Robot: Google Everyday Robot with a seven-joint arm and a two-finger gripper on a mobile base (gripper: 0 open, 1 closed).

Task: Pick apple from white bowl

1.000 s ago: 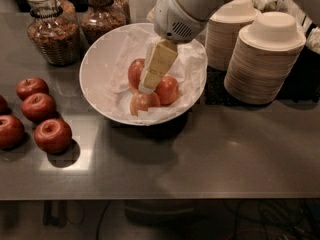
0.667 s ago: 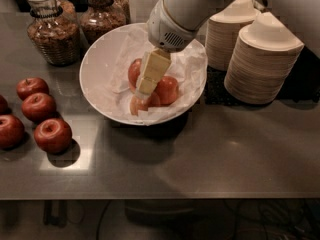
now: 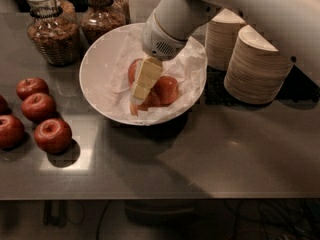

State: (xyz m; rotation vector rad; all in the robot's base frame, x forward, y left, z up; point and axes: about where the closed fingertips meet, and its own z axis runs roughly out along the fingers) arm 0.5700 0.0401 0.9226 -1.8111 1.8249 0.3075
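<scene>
Five dark red apples [image 3: 52, 135] lie at the near left of the steel table [image 3: 225, 159]. Behind them the gripper [image 3: 136, 100] reaches down into the white bowl [image 3: 95, 79], just beside the apple [image 3: 166, 89] lying on the bowl's crinkled paper; whether it grips anything cannot be told. Glass jars [image 3: 52, 34] and stacked paper bowls [image 3: 255, 66] stand beyond.

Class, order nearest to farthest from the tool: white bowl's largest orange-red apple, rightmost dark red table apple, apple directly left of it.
1. Orange-red apple, beside tool inside white bowl.
2. Rightmost dark red apple, tabletop.
3. Left neighbour apple, frame edge.
</scene>
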